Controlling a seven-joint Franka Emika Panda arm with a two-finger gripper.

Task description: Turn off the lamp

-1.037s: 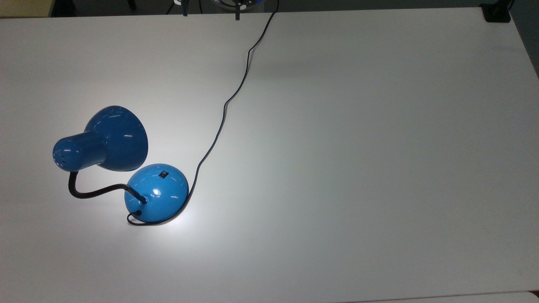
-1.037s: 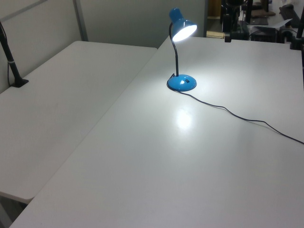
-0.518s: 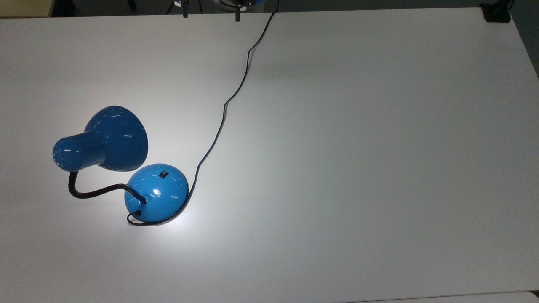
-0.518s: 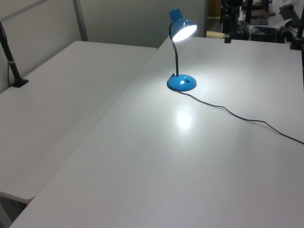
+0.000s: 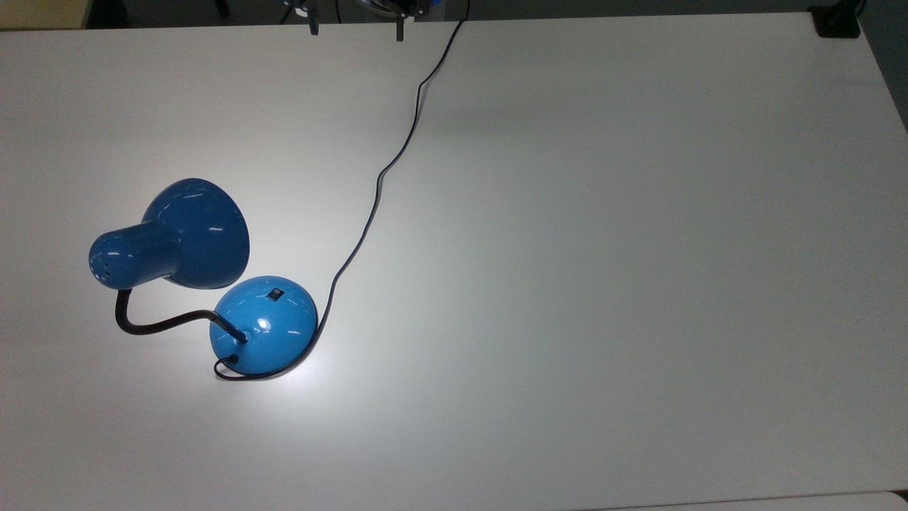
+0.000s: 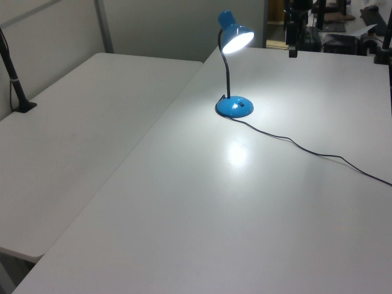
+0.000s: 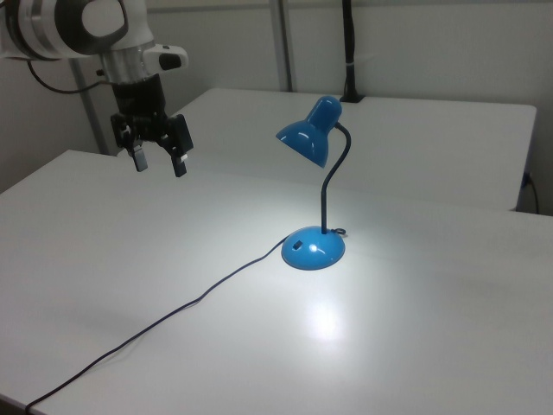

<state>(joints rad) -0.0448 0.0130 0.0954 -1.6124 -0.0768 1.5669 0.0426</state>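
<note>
On the white table [image 5: 567,248] the lamp [image 5: 264,325] stands toward the top view's left and is lit, with a bright pool of light on the tabletop just beside its base. Round domed blue base [image 7: 313,248] sits flat on the table; small black switch [image 5: 274,293] is on the dome's upper slope in the top view, on the side facing the camera in the right view. Black bendy neck [image 7: 333,186] rises from the base and curves over to the bell-shaped blue shade [image 7: 309,132], which tilts downward; in the left view the shade's [image 6: 236,33] mouth glows white. Thin black cord [image 5: 376,191] leaves the base, loops around its edge, then snakes across the table to the top view's upper edge; in the right view it [image 7: 164,324] runs toward the right view's lower left corner. Gripper [image 7: 158,164] hangs in the air above the table at the right view's upper left, well apart from the lamp, pointing down, fingers spread with a clear gap between them and nothing held. Fingertips [image 5: 312,28] also poke in at the top view's upper edge, near where the cord exits. A second white table [image 6: 79,110] adjoins at the left view's left, with a black clamped post [image 6: 13,79] at its far edge.
</note>
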